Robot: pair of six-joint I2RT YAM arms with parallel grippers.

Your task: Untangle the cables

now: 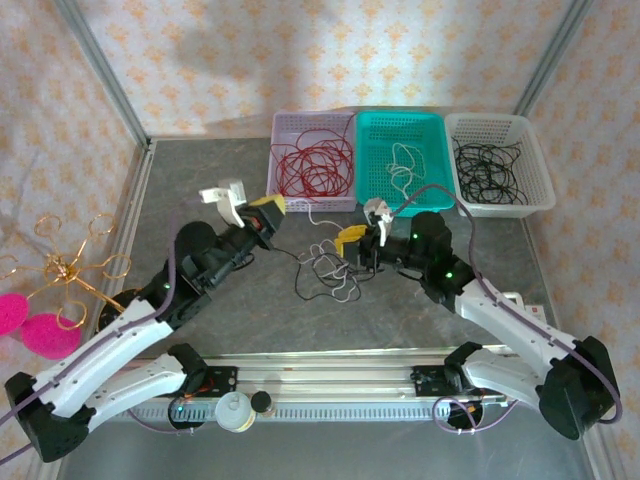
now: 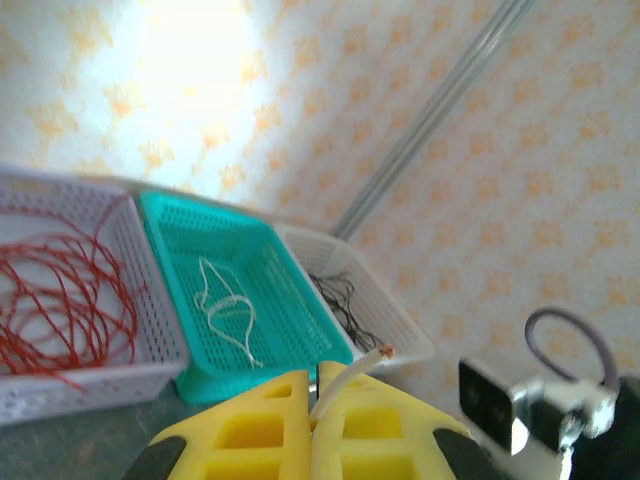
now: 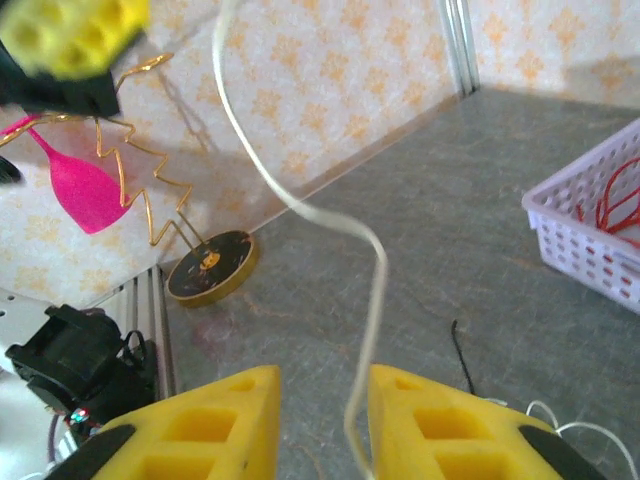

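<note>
Pulling one white cable (image 2: 350, 380) out of the knot looks like the step in hand. From the left: the left gripper (image 2: 315, 400) is clenched on that cable's end, with a short stub poking out past its yellow fingers (image 2: 250, 430). It's held up off the table (image 1: 300, 325), near the lilac basket (image 1: 312, 116).

The strand sags across to the right gripper (image 3: 322, 390). Its jaws are apart and the cable runs loose through the gap, not pinched. Below and between the two, the tangle (image 1: 325, 270) lies on the table, white and black strands as far as I can tell.

Along the back, red cables (image 1: 315, 165) sit in the lilac basket, a white one (image 1: 402, 165) in the teal basket (image 1: 400, 114), and black ones (image 1: 490, 170) in the white basket (image 1: 497, 119).

My guess for the next move: the right gripper takes hold near the knot or pins the bundle while the left draws the strand clear. It should go gently, since yanking could tighten things.
</note>
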